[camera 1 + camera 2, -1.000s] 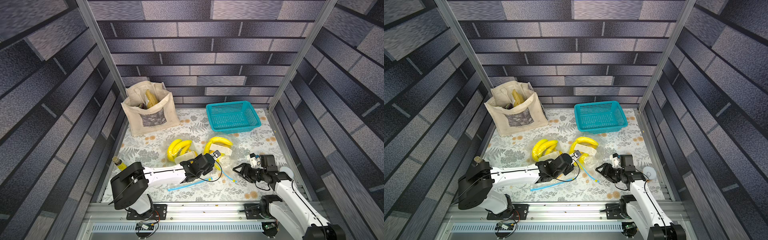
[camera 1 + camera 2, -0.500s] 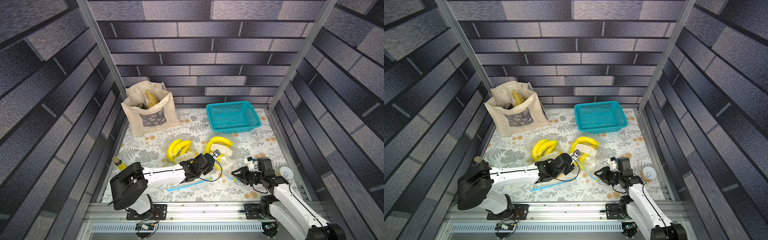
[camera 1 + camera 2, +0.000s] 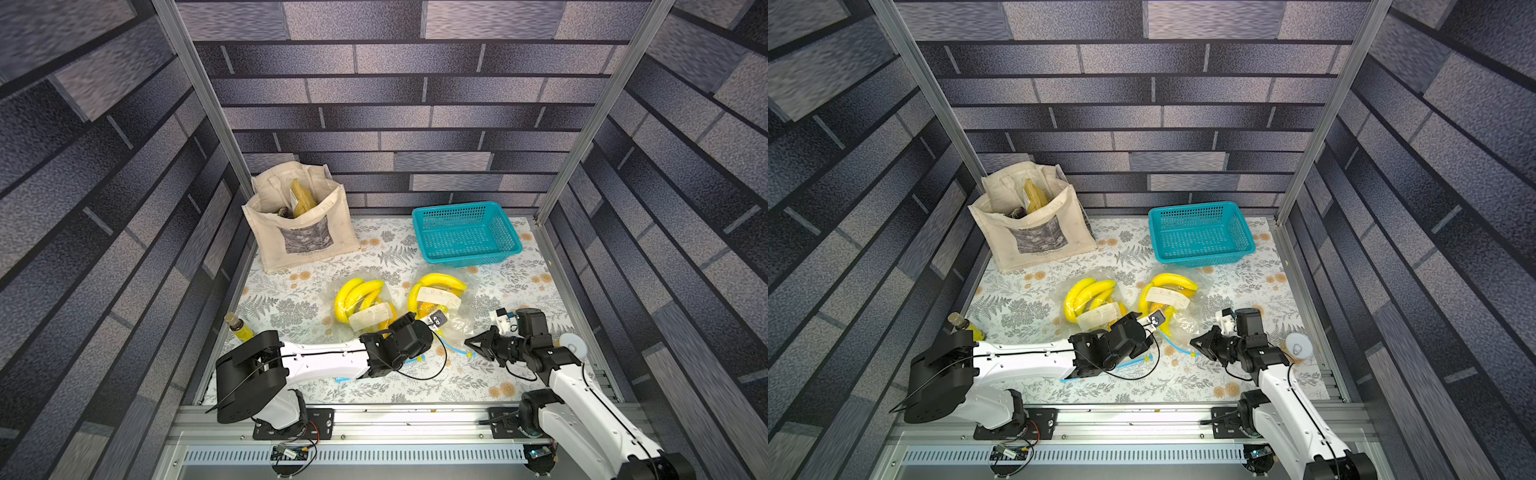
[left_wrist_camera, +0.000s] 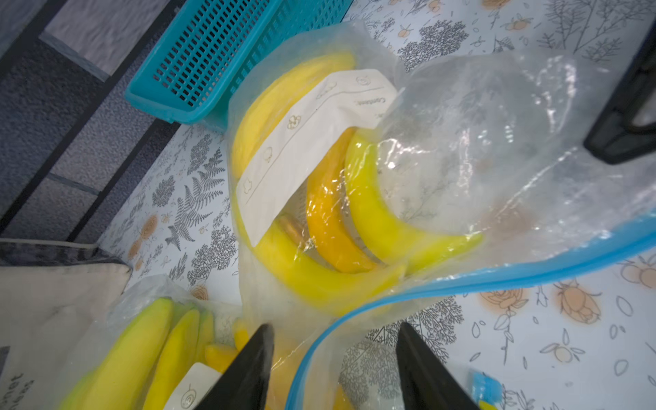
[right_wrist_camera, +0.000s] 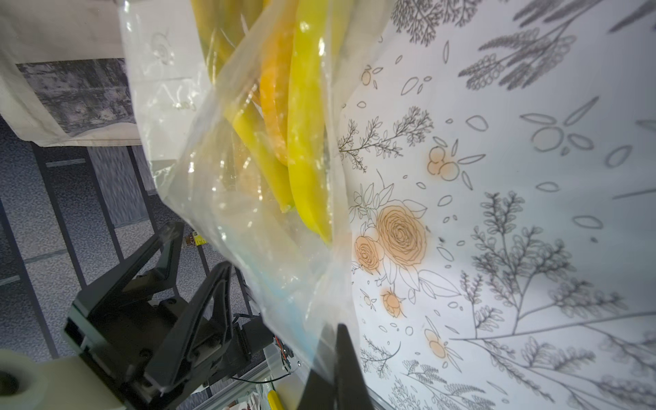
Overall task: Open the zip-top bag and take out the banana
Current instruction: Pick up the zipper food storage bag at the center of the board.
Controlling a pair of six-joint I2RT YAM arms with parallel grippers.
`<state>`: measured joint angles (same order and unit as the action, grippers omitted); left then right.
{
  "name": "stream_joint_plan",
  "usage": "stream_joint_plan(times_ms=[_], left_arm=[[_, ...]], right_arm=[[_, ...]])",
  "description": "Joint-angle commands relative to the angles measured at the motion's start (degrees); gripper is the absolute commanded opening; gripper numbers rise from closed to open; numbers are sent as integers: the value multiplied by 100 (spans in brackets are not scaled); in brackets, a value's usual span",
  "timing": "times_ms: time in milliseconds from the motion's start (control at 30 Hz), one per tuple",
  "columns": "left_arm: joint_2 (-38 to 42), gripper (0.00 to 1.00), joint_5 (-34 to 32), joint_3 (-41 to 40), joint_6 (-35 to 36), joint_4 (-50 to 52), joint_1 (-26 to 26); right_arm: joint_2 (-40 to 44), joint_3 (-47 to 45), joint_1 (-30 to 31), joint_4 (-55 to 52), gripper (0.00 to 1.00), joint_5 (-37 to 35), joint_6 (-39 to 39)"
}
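The right gripper (image 5: 339, 348) has its jaws clenched on the clear plastic edge of the zip-top bag (image 4: 497, 135), close to the bag's blue zip strip (image 4: 497, 275). The left gripper (image 4: 333, 330) has its jaws released and spread apart, and the blue strip curves between them. Yellow bananas (image 4: 376, 213), one of them more orange, lie inside the bag behind a white label. The bag rests on the floral surface (image 3: 291, 299), near the middle front, between the two arms. A second bag of bananas (image 3: 361, 299) lies just to its left. A teal basket (image 3: 465, 232) sits farther back, and a canvas tote (image 3: 299, 232) stands at the far left.
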<state>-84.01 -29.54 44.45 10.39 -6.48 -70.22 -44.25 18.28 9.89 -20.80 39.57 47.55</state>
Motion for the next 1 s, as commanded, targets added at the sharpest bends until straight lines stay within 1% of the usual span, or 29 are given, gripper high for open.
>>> stream_joint_plan(times_ms=[0,133,233,300,433,500,667,767,967], left_arm=[[418,71,-376,-176,616,-408,-490],[499,74,-46,-136,848,-396,-968],[115,74,-252,84,1126,-492,-1199],[-234,74,-273,285,1201,-541,-1223],[-825,74,7,424,1395,-909,-1249],[-1018,74,53,478,1512,-1062,-1231],[-1232,72,246,585,1510,-1125,-1114],[-1338,68,259,664,1502,-1186,-1040],[-1670,52,254,852,1563,-1355,-964]], right_arm=[[122,181,38,-179,0,45,317],[152,206,37,-80,0,-6,539],[149,214,33,7,0,61,689],[153,234,39,6,0,60,716],[178,264,38,14,0,42,727],[167,290,32,14,0,42,729],[153,322,31,41,0,69,730],[162,317,31,23,0,60,728],[186,289,38,113,0,102,817]])
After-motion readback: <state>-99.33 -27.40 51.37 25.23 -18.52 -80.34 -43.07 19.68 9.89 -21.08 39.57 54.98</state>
